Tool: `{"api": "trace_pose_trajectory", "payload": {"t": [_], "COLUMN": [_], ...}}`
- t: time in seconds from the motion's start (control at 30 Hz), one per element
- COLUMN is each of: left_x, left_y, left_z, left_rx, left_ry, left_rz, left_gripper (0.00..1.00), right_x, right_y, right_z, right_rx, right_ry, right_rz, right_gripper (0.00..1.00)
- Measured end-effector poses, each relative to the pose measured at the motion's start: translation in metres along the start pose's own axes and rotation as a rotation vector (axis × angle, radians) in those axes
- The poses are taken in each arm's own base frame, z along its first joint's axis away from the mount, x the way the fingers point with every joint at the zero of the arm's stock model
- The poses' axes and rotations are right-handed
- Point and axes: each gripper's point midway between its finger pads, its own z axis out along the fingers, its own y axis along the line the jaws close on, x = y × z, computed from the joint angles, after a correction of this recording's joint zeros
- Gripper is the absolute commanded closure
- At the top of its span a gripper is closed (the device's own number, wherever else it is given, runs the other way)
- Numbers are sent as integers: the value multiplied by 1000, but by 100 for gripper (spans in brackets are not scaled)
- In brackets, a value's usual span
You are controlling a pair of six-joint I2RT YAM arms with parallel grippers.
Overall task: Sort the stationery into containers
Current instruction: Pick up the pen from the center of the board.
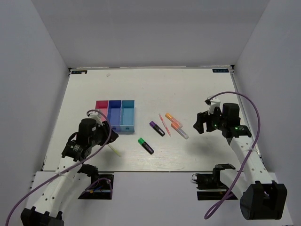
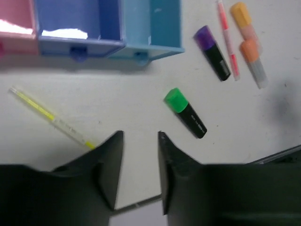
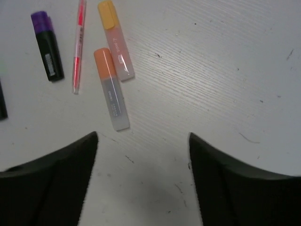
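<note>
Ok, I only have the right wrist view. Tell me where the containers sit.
Observer: A pink-red bin, a dark blue bin and a light blue bin, joined in a row, stand left of the purple highlighter; the light blue bin is nearest it.
Operator: Name one loose item I can't see.
Observer: A yellow pen lies in front of the bins, beside the left hand.
Operator: Give me that hand's state.
Observer: Open, holding nothing, its fingers well above the pen.

Left pincer (image 2: pixel 140 137) hovers at near left, jaws slightly parted. Right pincer (image 3: pixel 142 139) hovers at mid right, jaws spread wide.
</note>
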Motion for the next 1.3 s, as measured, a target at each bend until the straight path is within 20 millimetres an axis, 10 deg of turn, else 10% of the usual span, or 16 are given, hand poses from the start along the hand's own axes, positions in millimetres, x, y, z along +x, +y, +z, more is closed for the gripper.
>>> {"api": "trace_pose_trajectory", "payload": {"t": [0.07, 0.13, 0.2, 0.33, 0.57, 1.03, 1.3], "left_x": [5, 8, 14, 38, 77, 87, 82], "left_y": [8, 14, 21, 37, 63, 93, 100], "left_z": [-1, -1, 3, 9, 20, 31, 38], "left_rx": [-84, -158, -223, -342, -543, -686, -688], "left_ry": [56, 95, 124, 185, 319, 294, 215], "left_rz": [-94, -181, -258, -327, -276, -236, -244], "left_gripper": [47, 47, 47, 47, 47, 51, 82], "right_x": [1, -5, -14, -24, -26, -19, -20], "right_y": [2, 4, 5, 7, 8, 5, 3], "right_z": [0, 0, 0, -1, -7, -8, -10], "right_rx": [-16, -34, -48, -59, -47, -23, -11], "right_ry": [10, 16, 20, 8, -12, 2, -3], "right_rz": [-12, -14, -8, 7, -9, -4, -6], "right_gripper": [15, 61, 78, 53, 49, 49, 49]}}
